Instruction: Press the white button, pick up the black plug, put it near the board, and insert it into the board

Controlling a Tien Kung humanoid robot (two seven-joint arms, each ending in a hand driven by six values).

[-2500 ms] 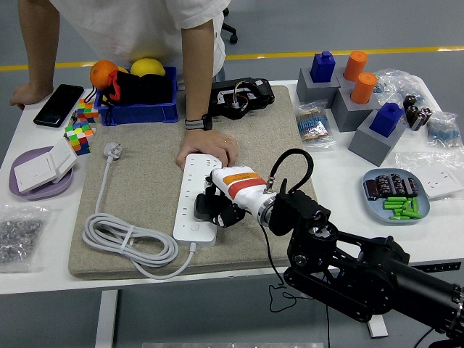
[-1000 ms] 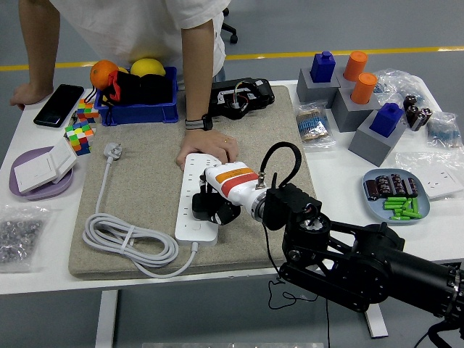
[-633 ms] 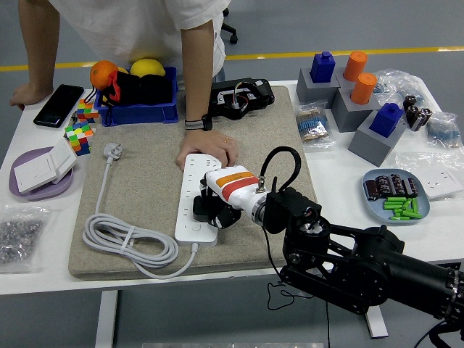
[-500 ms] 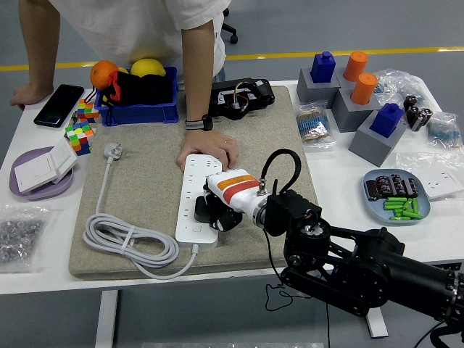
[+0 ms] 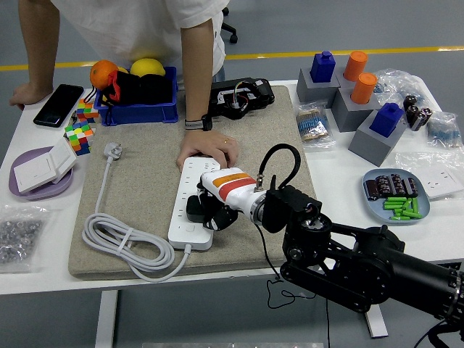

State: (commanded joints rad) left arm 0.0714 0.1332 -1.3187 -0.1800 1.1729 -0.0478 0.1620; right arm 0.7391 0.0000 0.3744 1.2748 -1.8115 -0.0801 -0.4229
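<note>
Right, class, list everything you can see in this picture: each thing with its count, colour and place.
Power strip: one, white, on mat.
Black plug: one, on the strip, in the robot hand.
Mat: one, beige, table centre.
White cable: one, coiled, mat's left.
Blue bin: one, far left, holding fruit.
Phone: one, black, far left.
Cube puzzles: two, multicoloured, left.
Purple plate: one, left edge.
Grey blocks: three, with blue and orange pegs, far right.
Blue plate: one, right.
Person's hand: one, on strip's far end.
Right robot hand: one, white and orange, curled around plug.
</note>
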